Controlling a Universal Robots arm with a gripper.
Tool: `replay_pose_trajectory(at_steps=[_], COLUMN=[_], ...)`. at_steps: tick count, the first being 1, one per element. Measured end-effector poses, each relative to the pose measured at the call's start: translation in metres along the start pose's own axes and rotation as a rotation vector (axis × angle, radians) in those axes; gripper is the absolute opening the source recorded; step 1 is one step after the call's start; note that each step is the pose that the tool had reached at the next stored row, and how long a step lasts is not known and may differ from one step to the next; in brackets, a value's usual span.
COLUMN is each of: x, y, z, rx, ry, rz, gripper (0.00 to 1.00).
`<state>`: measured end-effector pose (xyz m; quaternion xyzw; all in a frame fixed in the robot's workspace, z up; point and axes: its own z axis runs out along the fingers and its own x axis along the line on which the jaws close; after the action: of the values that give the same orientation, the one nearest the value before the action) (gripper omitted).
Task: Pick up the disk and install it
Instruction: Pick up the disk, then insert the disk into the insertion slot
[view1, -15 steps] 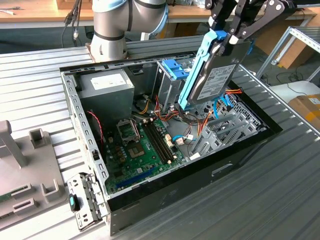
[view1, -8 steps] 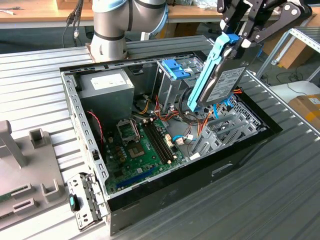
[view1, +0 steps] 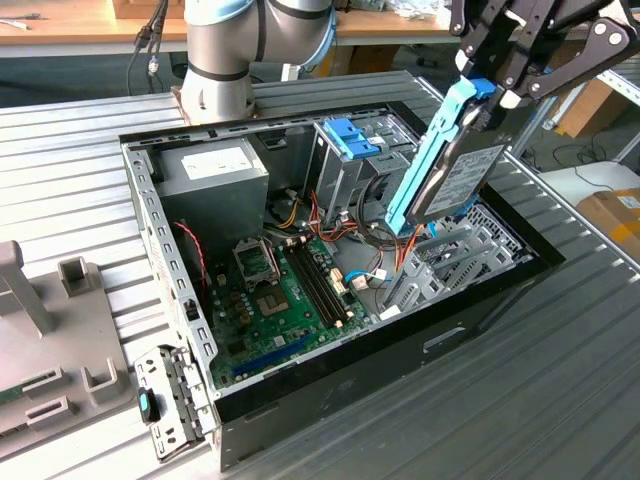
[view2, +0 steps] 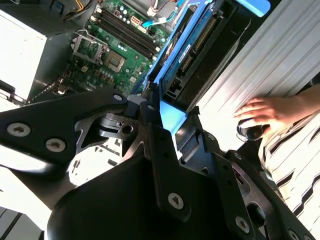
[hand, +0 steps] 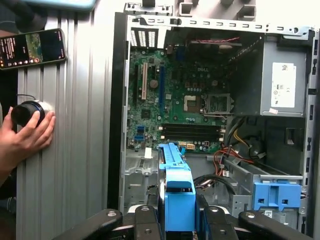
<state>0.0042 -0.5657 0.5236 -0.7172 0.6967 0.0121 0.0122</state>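
- The black metal fingers (hand: 215, 225) of the gripper (view1: 488, 92) are clenched on the top blue end tab of the disk (view1: 455, 170), a flat dark hard drive with bright blue plastic side rails. Grabbing the tab leaves both rails bare, I'd guess so they can slide into a bay.
- Ribbed grey metal table (view1: 500, 410): plenty of bare room near and toward the exterior view's right.
- Open black tower computer case (view1: 400, 335), lying on its side: the disk hangs tilted over its right part, lower end still above the case, just beside the tall silver drive cage (view1: 340, 165).
- Green motherboard (view1: 290, 290): left of the disk, well apart.
- Loose orange and black wires (view1: 375, 240): below the disk's lower end, looks snaggy to me.
- A person's hand (hand: 25, 132) rests on the table outside the case.
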Motion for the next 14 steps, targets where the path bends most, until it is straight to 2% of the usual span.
replay_pose_trajectory(at_steps=[5, 9, 11, 14], x=[0.0009, 0.0014, 0.0016, 0.0032], y=[-0.0204, -0.0328, -0.0416, -0.0467], z=[0.0042, 0.0062, 0.0071, 0.0102], rx=[0.0000, 0.0000, 0.0000, 0.0001], ry=[0.0002, 0.0002, 0.0003, 0.0003], rz=[0.003, 0.003, 0.004, 0.005], gripper=[0.36, 0.36, 0.36, 0.36])
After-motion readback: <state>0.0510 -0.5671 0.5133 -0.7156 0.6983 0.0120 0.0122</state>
